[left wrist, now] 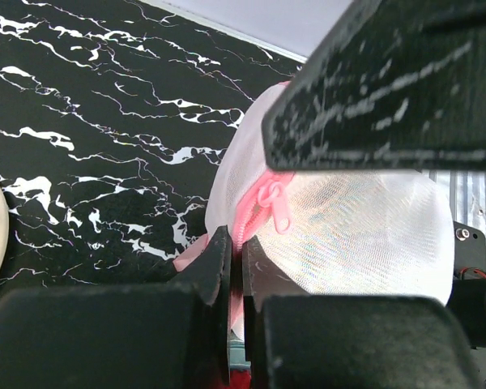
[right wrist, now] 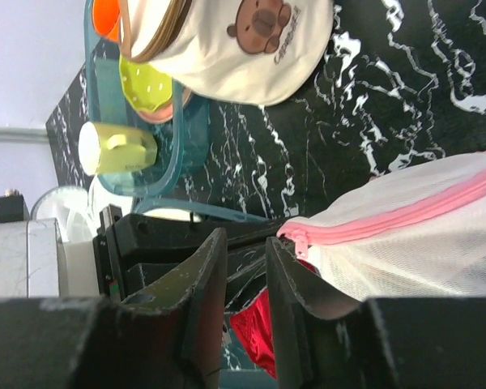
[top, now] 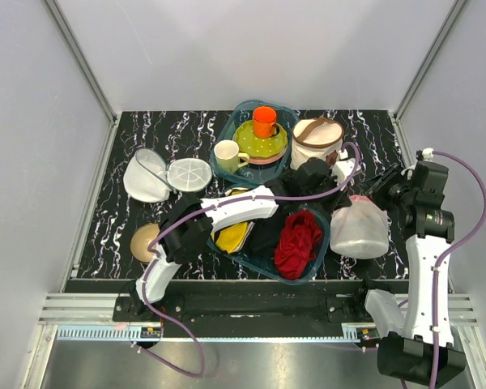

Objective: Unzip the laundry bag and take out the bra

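left arm (top: 243,209), cream basket (top: 316,139) crowd laundry bag (top: 359,229), open tabletop (top: 113,219) far left

Rounded, puffed laundry bag (top: 359,228) of white translucent mesh, resting on the bench (top: 178,134) at right; pink zip trim (right wrist: 405,215) looking closed along the visible stretch, pull tab (left wrist: 275,204) hanging against mesh.

The top external camera looks steeply down from above the near edge, taking in the whole surface (top: 186,130). The left wrist camera sits right against the laundry bag (left wrist: 364,235), facing the right edge. The right wrist camera, low and close, faces left from the right edge — all three views share the laundry bag.
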Robot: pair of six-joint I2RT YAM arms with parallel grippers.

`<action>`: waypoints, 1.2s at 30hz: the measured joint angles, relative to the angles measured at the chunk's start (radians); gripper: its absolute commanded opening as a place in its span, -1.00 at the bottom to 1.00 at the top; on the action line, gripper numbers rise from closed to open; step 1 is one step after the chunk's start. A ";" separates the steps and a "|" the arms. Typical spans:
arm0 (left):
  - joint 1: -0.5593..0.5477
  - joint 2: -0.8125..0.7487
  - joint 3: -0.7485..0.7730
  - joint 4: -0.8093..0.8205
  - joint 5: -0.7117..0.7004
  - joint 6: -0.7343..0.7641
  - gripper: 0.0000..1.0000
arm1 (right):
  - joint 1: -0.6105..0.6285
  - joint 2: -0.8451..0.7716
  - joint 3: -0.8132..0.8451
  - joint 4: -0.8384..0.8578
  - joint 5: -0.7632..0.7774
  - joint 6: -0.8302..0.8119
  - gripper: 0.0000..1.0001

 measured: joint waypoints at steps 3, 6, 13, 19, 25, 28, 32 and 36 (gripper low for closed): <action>-0.002 0.000 0.000 0.000 0.005 0.000 -1.00 | 0.000 0.004 -0.010 -0.009 -0.037 -0.023 -0.33; -0.002 0.000 0.000 0.001 0.009 0.000 -1.00 | 0.000 0.014 -0.025 -0.019 -0.051 -0.041 -0.28; -0.002 0.000 0.000 0.001 0.010 0.000 -1.00 | 0.000 0.011 -0.051 -0.055 -0.034 -0.061 -0.18; -0.002 0.000 0.000 0.001 0.010 0.000 -1.00 | 0.000 0.005 -0.074 -0.062 -0.029 -0.068 -0.18; -0.002 0.000 0.000 0.002 0.012 0.000 -1.00 | 0.000 0.018 -0.106 -0.045 -0.055 -0.066 -0.21; -0.002 0.000 0.000 0.001 0.013 0.000 -1.00 | 0.000 0.024 -0.112 -0.035 -0.056 -0.063 -0.31; -0.002 0.000 -0.001 0.003 0.014 0.000 -1.00 | 0.000 0.024 -0.112 -0.020 -0.054 -0.055 -0.66; -0.002 -0.001 -0.010 0.011 0.016 0.000 -1.00 | 0.000 0.024 -0.115 -0.002 -0.047 -0.045 -1.00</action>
